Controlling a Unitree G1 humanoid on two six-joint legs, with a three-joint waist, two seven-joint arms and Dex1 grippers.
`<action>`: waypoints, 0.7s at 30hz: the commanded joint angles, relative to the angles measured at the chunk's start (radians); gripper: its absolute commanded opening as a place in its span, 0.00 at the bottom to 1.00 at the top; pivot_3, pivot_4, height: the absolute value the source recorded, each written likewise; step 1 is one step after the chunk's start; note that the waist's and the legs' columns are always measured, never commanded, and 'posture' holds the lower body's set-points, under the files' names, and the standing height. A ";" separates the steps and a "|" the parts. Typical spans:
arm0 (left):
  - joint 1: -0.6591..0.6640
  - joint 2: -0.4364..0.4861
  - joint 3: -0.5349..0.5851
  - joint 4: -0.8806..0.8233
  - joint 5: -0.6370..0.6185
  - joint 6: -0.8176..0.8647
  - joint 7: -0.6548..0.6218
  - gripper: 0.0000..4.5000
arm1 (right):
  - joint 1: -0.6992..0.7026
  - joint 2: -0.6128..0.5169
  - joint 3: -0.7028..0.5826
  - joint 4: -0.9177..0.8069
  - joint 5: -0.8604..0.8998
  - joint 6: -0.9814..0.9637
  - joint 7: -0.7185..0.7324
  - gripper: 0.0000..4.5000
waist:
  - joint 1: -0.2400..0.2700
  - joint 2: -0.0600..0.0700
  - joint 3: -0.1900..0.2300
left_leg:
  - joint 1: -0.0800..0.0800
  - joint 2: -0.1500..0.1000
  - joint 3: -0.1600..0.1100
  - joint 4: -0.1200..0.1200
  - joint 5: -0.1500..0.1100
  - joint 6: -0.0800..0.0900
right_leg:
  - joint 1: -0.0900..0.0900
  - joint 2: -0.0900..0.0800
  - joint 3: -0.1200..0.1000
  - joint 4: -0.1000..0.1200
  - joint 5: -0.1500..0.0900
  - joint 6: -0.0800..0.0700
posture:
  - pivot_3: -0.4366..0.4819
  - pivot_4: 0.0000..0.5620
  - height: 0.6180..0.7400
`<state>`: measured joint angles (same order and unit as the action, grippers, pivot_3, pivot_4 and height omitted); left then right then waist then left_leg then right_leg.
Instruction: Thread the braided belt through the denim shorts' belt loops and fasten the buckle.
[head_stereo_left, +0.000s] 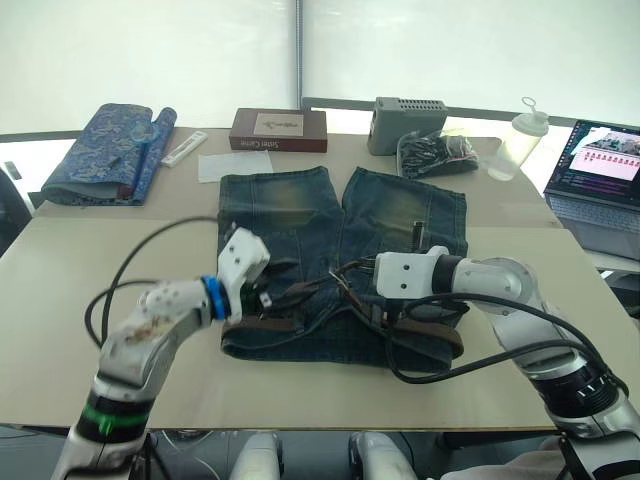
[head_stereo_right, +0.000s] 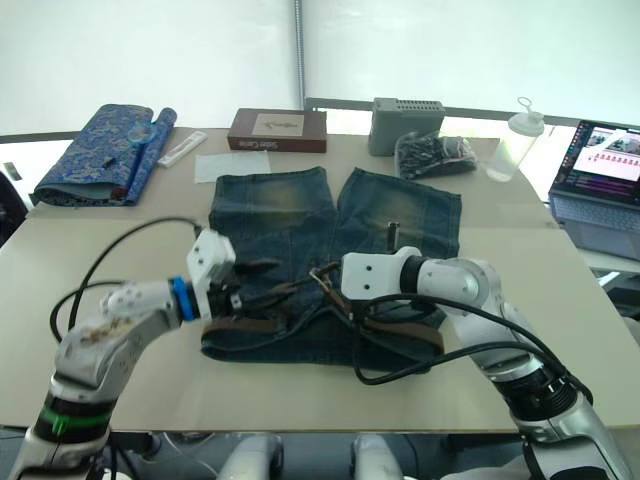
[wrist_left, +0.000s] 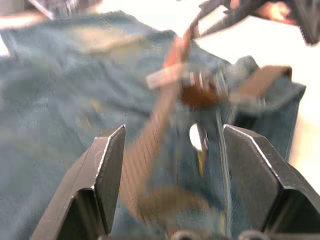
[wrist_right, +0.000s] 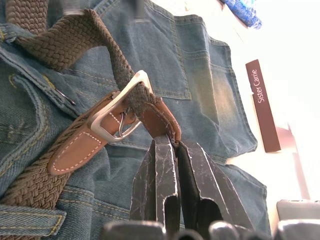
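The denim shorts lie flat near the middle of the table, waistband toward the robot and legs pointing to 12 o'clock. The braided belt runs along that waistband, its leather-tipped end already passed through the buckle at the front of the shorts. The right gripper, coming in from 3 o'clock, has its two fingers pinched together on the brown leather tab just beside the buckle. The left gripper, reaching in from 9 o'clock, hangs with its fingers partly open over the strap and grips nothing. The belt looks light and limp; its woven length should sag and twist if lifted far from a hold, while the leather tip and the metal frame are the only stiff parts. The textured braid likely grips well, the smooth buckle less so. The best holds are probably the leather tab and the strap close to the frame.
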<state>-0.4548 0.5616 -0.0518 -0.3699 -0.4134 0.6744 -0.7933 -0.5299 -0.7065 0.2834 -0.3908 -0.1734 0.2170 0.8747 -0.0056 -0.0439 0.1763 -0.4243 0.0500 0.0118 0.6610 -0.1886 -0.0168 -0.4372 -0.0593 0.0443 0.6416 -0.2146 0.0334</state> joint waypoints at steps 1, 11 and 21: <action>-0.087 -0.021 -0.066 0.017 0.042 0.037 0.043 0.73 | -0.035 0.007 -0.007 -0.051 -0.009 -0.022 0.002 0.00 | -0.004 0.000 0.000 | 0.000 0.000 0.000 0.000 0.000 0.000 | 0.000 0.000 0.000 0.000 0.001 0.002 | 0.48 0.27 0.82; -0.174 -0.049 -0.203 0.037 0.113 0.111 0.092 0.73 | -0.065 0.041 0.015 -0.044 -0.056 -0.047 -0.011 0.00 | -0.012 0.000 0.000 | 0.000 0.000 -0.001 -0.001 0.000 0.000 | -0.001 0.001 0.000 0.001 0.002 0.005 | 0.48 0.27 0.82; -0.185 -0.058 -0.234 0.061 0.178 0.077 0.125 0.21 | -0.060 0.053 0.022 -0.057 -0.049 -0.039 -0.005 0.00 | -0.012 0.000 0.000 | 0.000 0.000 -0.001 -0.001 0.000 0.000 | -0.001 0.001 0.000 0.001 0.002 0.004 | 0.48 0.27 0.82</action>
<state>-0.6287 0.5042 -0.2974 -0.3120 -0.2642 0.7616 -0.6901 -0.5692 -0.6619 0.3301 -0.4007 -0.2330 0.1999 0.8763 -0.0180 -0.0439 0.1763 -0.4242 0.0502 0.0110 0.6603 -0.1887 -0.0167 -0.4379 -0.0584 0.0448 0.6428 -0.2124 0.0378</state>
